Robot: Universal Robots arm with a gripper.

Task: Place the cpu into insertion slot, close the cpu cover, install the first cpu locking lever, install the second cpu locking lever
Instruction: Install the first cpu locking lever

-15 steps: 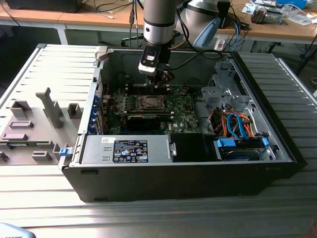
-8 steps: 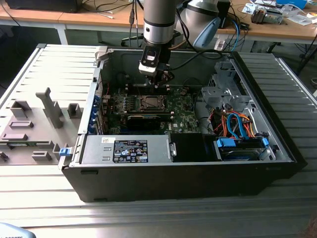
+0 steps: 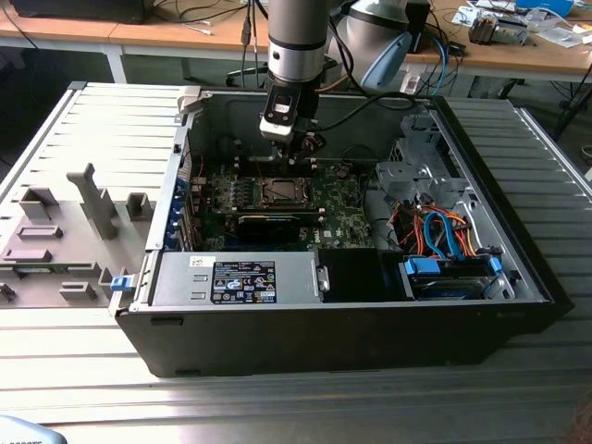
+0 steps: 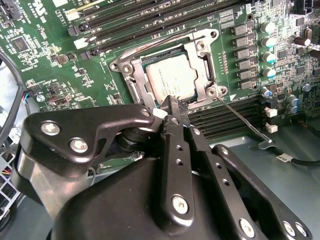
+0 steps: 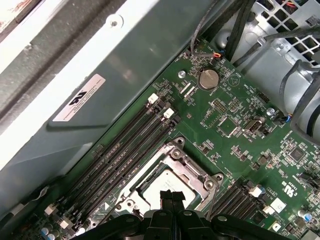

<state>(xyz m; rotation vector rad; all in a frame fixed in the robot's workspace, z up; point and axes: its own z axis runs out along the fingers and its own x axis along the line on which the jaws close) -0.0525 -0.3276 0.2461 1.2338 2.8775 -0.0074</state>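
Gripper (image 4: pixel 172 107) poised low over the insertion slot (image 4: pixel 170 75) on the green circuit board (image 4: pixel 60 65), fingers pressed together and holding nothing, tips just above one edge of the cpu cover (image 4: pixel 202 75). Cpu (image 4: pixel 172 80) seated flat in the slot, cover frame closed down around it. Thin locking lever (image 4: pixel 245 120) angling away from a cover corner. In the exterior view, arm (image 3: pixel 296 46) reaching down into the open computer case (image 3: pixel 351 314).

One cpu (image 4: pixel 172 79) is counted, seated in one insertion slot (image 4: pixel 127 75) under one cpu cover (image 4: pixel 200 55). One gripper (image 4: pixel 172 107) is seen. One coin cell battery (image 5: pixel 209 78) is counted on one green circuit board (image 5: pixel 240 150).
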